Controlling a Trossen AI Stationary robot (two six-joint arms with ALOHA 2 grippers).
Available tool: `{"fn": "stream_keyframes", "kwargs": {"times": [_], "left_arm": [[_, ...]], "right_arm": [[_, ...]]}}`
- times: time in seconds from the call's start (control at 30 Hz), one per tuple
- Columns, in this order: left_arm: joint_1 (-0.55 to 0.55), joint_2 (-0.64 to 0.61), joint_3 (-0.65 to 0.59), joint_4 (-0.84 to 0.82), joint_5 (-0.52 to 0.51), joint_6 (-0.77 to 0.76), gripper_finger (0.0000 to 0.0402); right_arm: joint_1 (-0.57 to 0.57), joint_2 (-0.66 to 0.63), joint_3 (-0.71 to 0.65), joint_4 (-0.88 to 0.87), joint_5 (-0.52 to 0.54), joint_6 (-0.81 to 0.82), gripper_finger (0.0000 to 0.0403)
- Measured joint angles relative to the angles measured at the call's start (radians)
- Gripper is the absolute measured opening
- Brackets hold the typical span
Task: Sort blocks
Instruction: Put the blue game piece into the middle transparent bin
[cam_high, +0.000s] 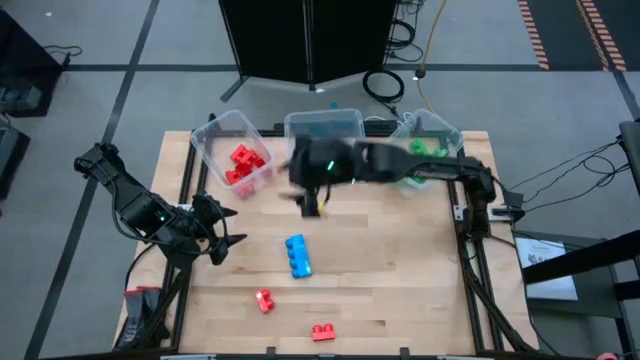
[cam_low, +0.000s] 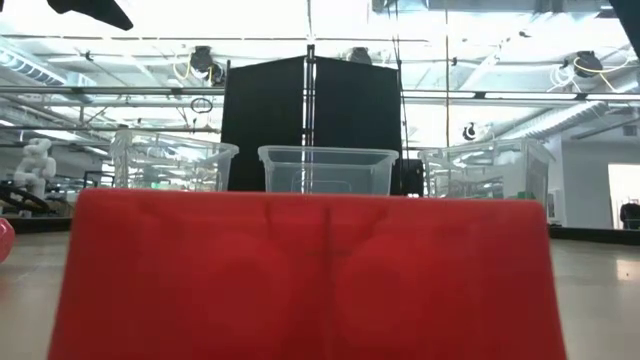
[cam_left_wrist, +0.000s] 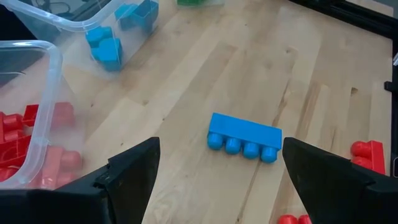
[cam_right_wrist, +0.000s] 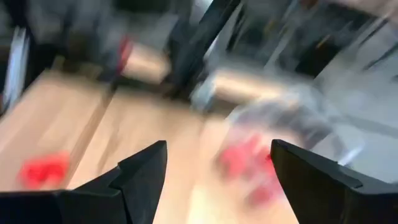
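While the right arm reaches across the far side of the table from the right edge, its right gripper (cam_high: 312, 203) hangs just in front of the middle bin (cam_high: 323, 126), smeared by motion in the high view. Its fingers (cam_right_wrist: 140, 168) stand apart w/ nothing between them. The left arm sits folded at the table's left edge; left gripper (cam_high: 222, 232) points inward toward the centre, fingers (cam_left_wrist: 134, 171) spread wide, empty.

Hard to read: right wrist view is all blur, only red smudges on wood. Low view's lower half is nearly filled by a red block (cam_low: 305, 275) right up against the lens; the bins, black panels & ceiling show above it. The right arm covers part of the middle bin & part of the right bin (cam_high: 430, 135), so contents there are mostly hidden; a bit of green (cam_high: 424, 148) shows in the right one. Left wrist view shows blue pieces (cam_left_wrist: 106, 48) in a bin.

Blue block (cam_high: 298, 255) lies near table centre, long axis running roughly near-to-far, slightly slanted; in the left wrist view its row of studs faces sideways, so it lies on its side. Two small red blocks sit toward the near edge, one (cam_high: 264, 300) left of the other (cam_high: 323, 332), well apart. Red blocks (cam_high: 243, 163) piled in the left bin (cam_high: 205, 145).
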Motion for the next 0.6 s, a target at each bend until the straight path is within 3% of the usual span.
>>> {"fn": "stream_keyframes", "kwargs": {"times": [0.17, 0.47, 0.6], "left_arm": [[0.000, 0.000, 0.000, -0.003, 0.000, 0.000, 0.0336], [0.000, 0.000, 0.000, -0.003, 0.001, -0.009, 0.0336], [0.000, 0.004, 0.000, 0.001, 0.005, -0.010, 0.0336]], "right_arm": [[0.108, 0.089, -0.005, -0.179, 0.027, -0.057, 0.0281], [0.227, 0.269, -0.005, -0.300, 0.037, -0.433, 0.0281], [0.260, 0.337, -0.003, -0.307, 0.120, -0.628, 0.0281]]}}
